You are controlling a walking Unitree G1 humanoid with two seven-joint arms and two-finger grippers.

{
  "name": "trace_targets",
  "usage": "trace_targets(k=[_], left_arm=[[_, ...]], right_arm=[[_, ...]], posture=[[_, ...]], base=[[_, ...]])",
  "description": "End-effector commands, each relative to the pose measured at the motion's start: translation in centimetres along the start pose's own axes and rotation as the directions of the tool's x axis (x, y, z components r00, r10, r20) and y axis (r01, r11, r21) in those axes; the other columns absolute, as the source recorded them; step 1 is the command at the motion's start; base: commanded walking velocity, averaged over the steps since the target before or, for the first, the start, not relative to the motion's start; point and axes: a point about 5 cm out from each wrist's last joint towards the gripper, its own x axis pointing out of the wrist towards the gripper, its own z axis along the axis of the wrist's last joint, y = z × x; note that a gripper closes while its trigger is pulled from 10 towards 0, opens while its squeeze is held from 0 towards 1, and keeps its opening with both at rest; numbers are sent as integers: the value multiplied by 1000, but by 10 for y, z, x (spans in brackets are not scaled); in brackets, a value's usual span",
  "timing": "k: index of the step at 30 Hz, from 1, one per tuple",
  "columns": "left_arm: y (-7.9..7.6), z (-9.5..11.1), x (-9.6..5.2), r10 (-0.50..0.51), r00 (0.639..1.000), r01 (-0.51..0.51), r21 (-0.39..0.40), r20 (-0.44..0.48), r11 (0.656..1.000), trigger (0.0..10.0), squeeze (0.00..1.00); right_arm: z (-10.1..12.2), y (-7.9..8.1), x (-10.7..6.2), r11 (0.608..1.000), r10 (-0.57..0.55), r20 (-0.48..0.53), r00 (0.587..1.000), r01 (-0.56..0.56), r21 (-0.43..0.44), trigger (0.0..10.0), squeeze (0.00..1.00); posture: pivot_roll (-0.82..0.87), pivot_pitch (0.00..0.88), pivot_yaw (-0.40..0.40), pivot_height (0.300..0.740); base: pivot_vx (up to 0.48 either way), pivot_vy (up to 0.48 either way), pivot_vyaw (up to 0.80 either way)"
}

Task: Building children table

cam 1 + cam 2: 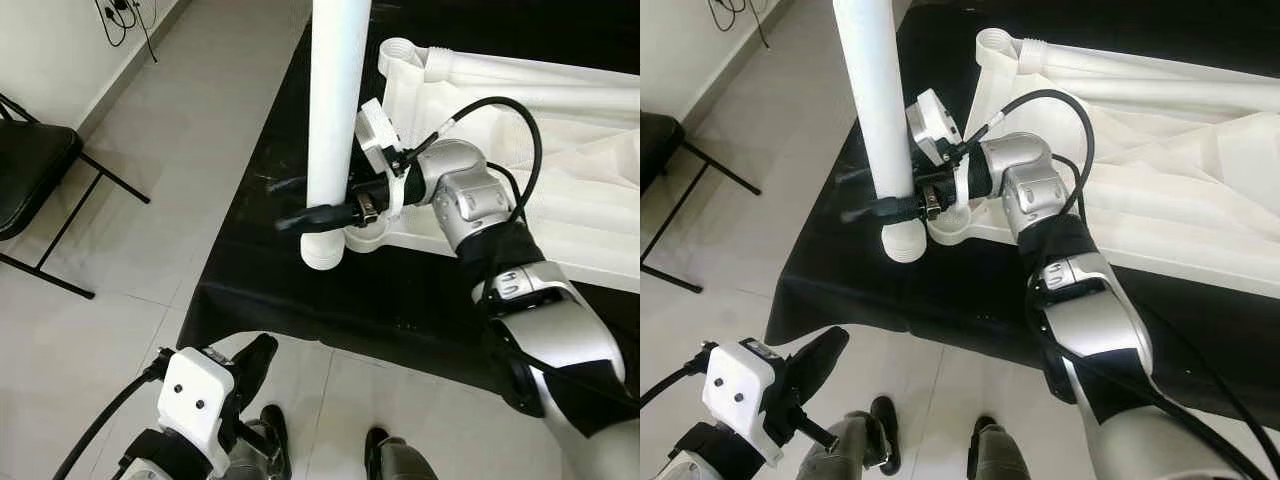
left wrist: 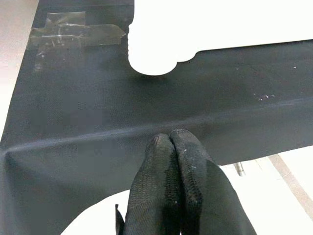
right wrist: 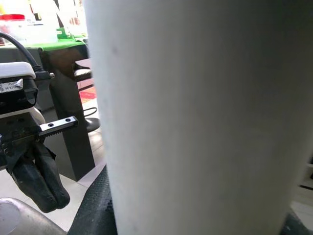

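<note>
A white table leg (image 1: 335,100) stands upright, its ribbed lower end on the black cloth beside the corner socket (image 1: 367,238) of the white table top (image 1: 560,130), which lies upside down. My right gripper (image 1: 312,205) is shut on the leg just above its lower end, one black finger on each side. Close up in the right wrist view, the leg (image 3: 195,117) is a broad white tube. My left gripper (image 1: 255,365) hangs low in front of the cloth's near edge, its fingertips (image 2: 166,142) pressed together, shut and holding nothing.
The black cloth (image 1: 300,290) covers a low surface, with its front edge near my feet. A black folding chair (image 1: 30,170) stands on the tiled floor to the left. Cables (image 1: 125,20) hang on the far wall. Tape (image 2: 73,34) holds a cloth corner.
</note>
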Motion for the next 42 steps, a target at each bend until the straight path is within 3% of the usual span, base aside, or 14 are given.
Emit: trace_targets(k=[1,13,19,25,31,39,42], left_arm=[[0,-5,-1,6,1000,-7,-18,-17,1000,10000,0],[0,-6,-1,6,1000,-6,-19,-14,1000,10000,0],[1,-6,0,5,1000,-5,-18,-15,1000,10000,0],[0,-6,-1,2,1000,-2,-18,-14,1000,10000,0],[-2,-6,-2,2,1000,-2,-21,-15,1000,10000,0],[-5,-5,-6,0,1000,0,-28,-21,1000,10000,0],[-5,-5,-6,-1,1000,0,-30,-22,1000,10000,0]], right_arm=[[0,1,4,1000,19,4,1000,-19,-12,10000,0],[20,-6,-2,999,-23,88,996,25,-27,10000,0],[25,-12,-6,995,-95,106,990,99,-34,10000,0],[18,-9,-15,996,-83,62,995,84,-7,10000,0],[9,-11,-11,994,-111,1,994,111,-21,10000,0],[30,-20,-22,983,-184,149,972,183,18,10000,0],[31,-20,-24,982,-187,154,970,186,18,10000,0]], posture=[[60,355,-11,740],[57,353,-12,740],[69,352,-6,740],[76,352,-7,740],[75,351,-10,740],[84,354,-11,740],[83,358,-7,740]], base=[[0,0,0],[0,0,0],[0,0,0],[0,0,0],[0,0,0],[0,0,0],[0,0,0]])
